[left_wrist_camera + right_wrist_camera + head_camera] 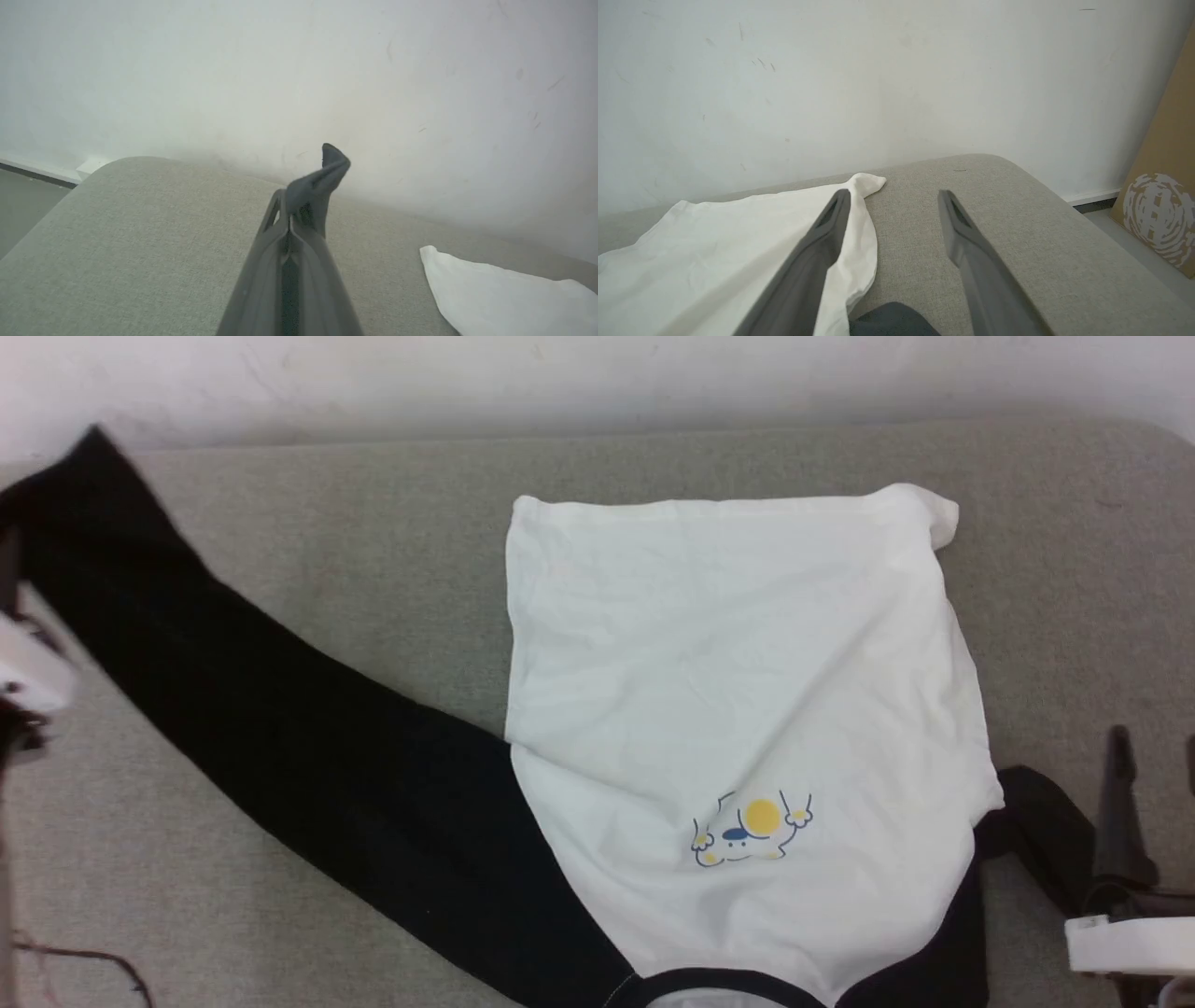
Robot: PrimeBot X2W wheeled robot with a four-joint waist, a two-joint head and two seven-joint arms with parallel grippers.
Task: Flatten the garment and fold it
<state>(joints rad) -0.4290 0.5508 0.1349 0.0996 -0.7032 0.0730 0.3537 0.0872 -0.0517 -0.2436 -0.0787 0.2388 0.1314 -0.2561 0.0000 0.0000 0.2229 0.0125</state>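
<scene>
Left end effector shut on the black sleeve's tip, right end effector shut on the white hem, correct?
No: the right wrist view shows the right end effector open, gripping nothing. The left end effector is shut on the black sleeve's tip.

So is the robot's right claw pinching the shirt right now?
No, the right gripper has its two fingers spread wide apart over the grey cushion, pinching no part of the garment.

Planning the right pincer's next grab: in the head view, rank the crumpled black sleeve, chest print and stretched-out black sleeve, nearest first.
1. The crumpled black sleeve, just beside the right pincer.
2. The chest print, mid-shirt.
3. The stretched-out black sleeve, far left.
</scene>
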